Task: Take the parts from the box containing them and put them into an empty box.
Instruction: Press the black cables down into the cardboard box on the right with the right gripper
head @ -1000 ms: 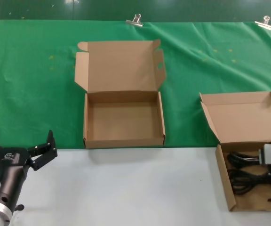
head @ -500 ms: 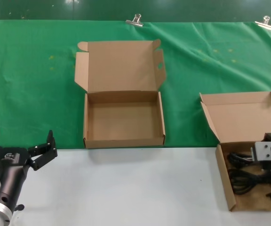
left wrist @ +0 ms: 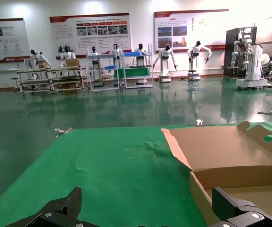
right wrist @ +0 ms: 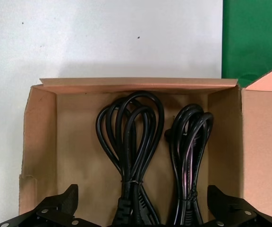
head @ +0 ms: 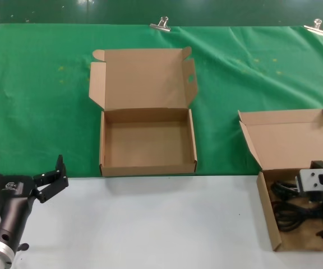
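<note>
Right wrist view: we held the right gripper (right wrist: pixel 140 213) spread above two thin black looped cord bundles (right wrist: pixel 131 142) inside the plain-lidded brown cardboard box (right wrist: pixel 39 142); limp, light, best pinched mid-bundle.

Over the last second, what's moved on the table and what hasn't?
Only the right gripper moved: in the head view it slid toward the robot's left and settled lower over the box of cords, jaws open above the two cord bundles, holding nothing. The left gripper stayed parked at the near left, open. The empty box and the cords did not shift.
</note>
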